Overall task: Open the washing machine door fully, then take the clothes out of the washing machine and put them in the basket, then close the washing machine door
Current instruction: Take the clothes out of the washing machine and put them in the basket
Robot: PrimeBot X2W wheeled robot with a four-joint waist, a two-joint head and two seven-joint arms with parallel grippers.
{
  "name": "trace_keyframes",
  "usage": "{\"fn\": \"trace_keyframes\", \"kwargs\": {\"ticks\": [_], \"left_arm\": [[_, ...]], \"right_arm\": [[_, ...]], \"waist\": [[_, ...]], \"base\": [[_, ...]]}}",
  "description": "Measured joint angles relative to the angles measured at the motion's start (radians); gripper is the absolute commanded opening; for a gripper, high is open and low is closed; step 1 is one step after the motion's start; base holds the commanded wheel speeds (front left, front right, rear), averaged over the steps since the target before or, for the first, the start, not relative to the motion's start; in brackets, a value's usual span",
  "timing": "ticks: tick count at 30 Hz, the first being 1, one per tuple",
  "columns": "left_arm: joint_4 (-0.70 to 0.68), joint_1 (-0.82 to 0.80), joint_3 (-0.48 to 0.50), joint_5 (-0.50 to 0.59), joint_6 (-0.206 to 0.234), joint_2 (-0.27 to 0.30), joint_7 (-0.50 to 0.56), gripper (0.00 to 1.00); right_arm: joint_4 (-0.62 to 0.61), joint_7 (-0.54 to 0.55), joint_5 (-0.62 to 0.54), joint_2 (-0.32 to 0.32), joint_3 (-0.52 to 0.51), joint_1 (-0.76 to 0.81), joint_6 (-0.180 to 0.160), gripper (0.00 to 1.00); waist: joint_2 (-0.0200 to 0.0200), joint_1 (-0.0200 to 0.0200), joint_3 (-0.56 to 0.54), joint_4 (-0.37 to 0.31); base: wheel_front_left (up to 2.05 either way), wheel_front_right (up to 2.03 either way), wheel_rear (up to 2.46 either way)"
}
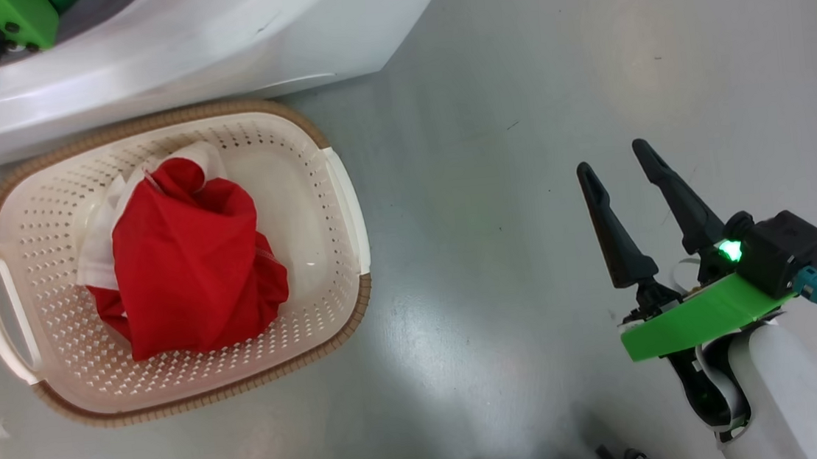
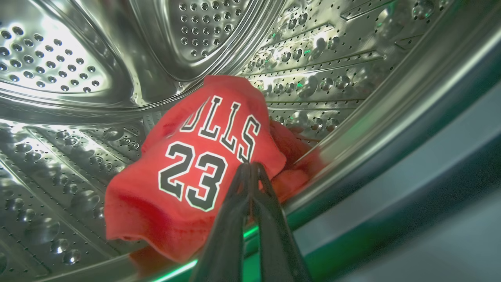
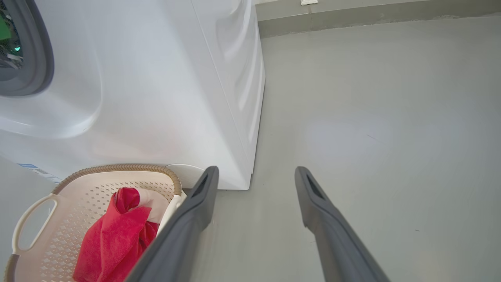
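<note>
— Grey floor (image 1: 586,59) runs wide and open on the robot's right of the washing machine (image 1: 178,50), past its white corner.
— And the basket (image 1: 346,198)?
— On the floor, just beside the machine's lower front edge, with a red garment (image 1: 190,271) heaped in its middle.
— Right gripper (image 1: 613,157)?
— Fingers spread, above open floor, well apart from the basket's rim.
— Left gripper (image 2: 250,166)?
— Inside the steel drum (image 2: 58,164), fingers pressed together at the edge of the red jersey (image 2: 188,164), which lies low in the drum against its front lip. Whether cloth is caught between them, I cannot tell.
</note>
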Motion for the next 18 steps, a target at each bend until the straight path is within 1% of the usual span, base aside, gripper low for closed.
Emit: {"fn": "trace_keyframes", "kwargs": {"ticks": [4,8,11,18], "left_arm": [[-0.006,-0.003,-0.008,-0.007,0.0,0.0,0.0,0.0],[-0.022,-0.006,0.009,-0.005,0.0,0.0,-0.001,0.0],[-0.033,-0.005,0.049,0.007,0.0,0.001,-0.002,0.0],[-0.064,0.043,0.194,0.075,0.0,-0.003,-0.002,0.0]], "right_arm": [[-0.001,0.0,0.0,0.002,-0.001,-0.007,0.0,1.0],[-0.002,0.0,0.0,0.002,-0.005,-0.007,0.0,1.0],[-0.001,0.0,0.0,0.002,-0.005,-0.007,0.0,1.0],[-0.002,0.0,0.0,-0.011,-0.008,-0.008,0.0,1.0]], "waist": [[0.0,0.0,-0.001,0.002],[0.0,0.0,-0.001,0.007],[0.0,0.0,-0.005,0.013],[0.0,0.0,-0.017,0.034]], "base": [[0.0,0.0,0.0],[0.0,0.0,0.0],[0.0,0.0,0.0],[0.0,0.0,0.0]]}}
